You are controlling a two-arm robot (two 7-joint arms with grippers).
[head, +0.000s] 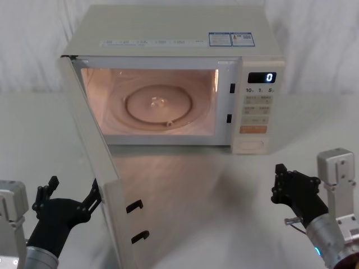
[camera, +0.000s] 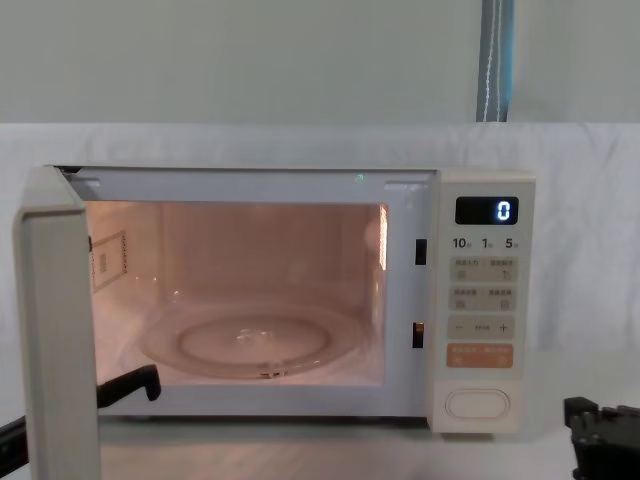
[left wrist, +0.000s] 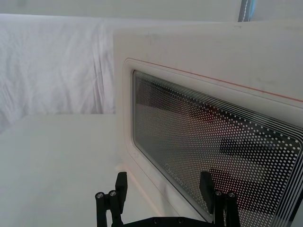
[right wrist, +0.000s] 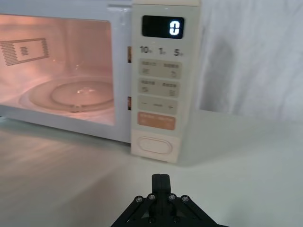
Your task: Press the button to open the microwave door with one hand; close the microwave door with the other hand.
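Observation:
The cream microwave point(head: 168, 28) stands lit inside, its display point(right wrist: 163, 26) showing 0. The microwave door point(head: 120, 224) is swung wide open toward me on the left. Its dotted glass window point(left wrist: 213, 156) faces my left gripper point(head: 73, 193), which is open, with its fingers point(left wrist: 120, 184) spread close to the door's outer face near the lower edge. I cannot tell whether they touch it. The oval button point(right wrist: 151, 145) sits at the bottom of the control panel. My right gripper point(right wrist: 161, 182) is shut on nothing, low over the table, a short way in front of the button.
A glass turntable point(head: 160, 105) lies in the cavity. Two black latch hooks point(head: 134, 206) stick out of the door's inner edge. White cloth hangs behind the oven. Bare table lies between the door and my right gripper.

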